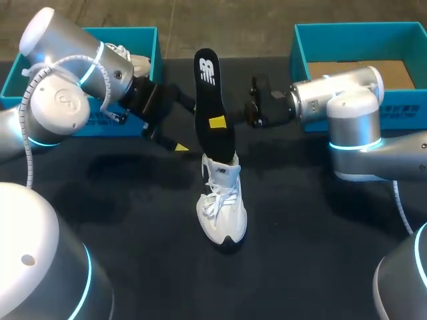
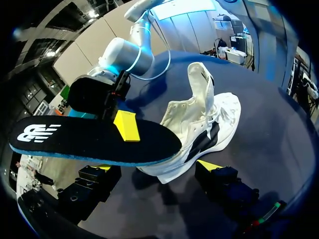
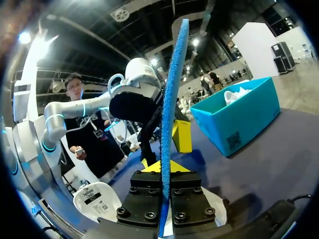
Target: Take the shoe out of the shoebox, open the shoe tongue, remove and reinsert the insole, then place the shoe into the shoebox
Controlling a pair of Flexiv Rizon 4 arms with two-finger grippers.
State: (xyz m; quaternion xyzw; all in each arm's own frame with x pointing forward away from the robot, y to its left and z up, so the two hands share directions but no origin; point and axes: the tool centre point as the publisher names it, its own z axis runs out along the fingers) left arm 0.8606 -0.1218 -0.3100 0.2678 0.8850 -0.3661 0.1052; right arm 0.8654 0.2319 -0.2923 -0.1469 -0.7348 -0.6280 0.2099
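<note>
Head view: my right pincer [image 1: 219, 122] pinches the black foam insole [image 1: 212, 93] upright over the white lace-up sneaker [image 1: 223, 207]; my left pincer [image 1: 168, 139] hangs spread beside it.

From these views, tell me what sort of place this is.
Probably a robot manipulation test bench: dark table, two teal shoeboxes, a white shoe, its black insole in the right gripper.

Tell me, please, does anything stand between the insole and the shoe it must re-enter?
Nothing visible does: the insole, held upright by the right gripper, has its lower end at the opening of the shoe; the left gripper is open beside it.
</note>
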